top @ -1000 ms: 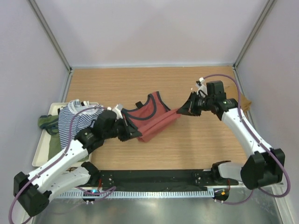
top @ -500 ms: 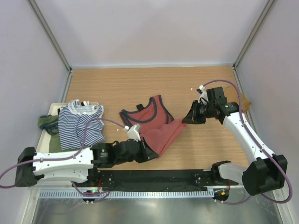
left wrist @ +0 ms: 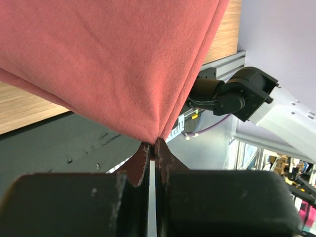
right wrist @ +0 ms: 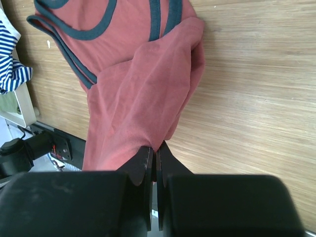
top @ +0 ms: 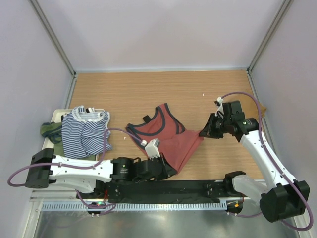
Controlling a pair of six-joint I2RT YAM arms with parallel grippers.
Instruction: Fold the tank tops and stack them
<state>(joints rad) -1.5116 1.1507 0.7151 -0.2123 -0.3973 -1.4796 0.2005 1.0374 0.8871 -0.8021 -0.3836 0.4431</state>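
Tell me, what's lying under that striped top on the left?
An olive green top pokes out from under the striped top, both on a pale tray. How far the green cloth extends beneath is hidden.

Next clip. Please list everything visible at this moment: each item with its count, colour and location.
rust-red tank top: one, rust-red with navy trim, mid-table, pinched at two points
striped tank top: one, navy and white, on the tray
olive top: one, olive green, on the tray, partly under the striped one
tan cloth: one, tan-brown, far right of the table, mostly hidden behind the right arm
tray: one, white, left side of the table
table: one, light wood
base strip: one, black, along the near edge
left end effector: one, black, shut on the rust-red tank top's near corner
right end effector: one, black, shut on its right-hand edge
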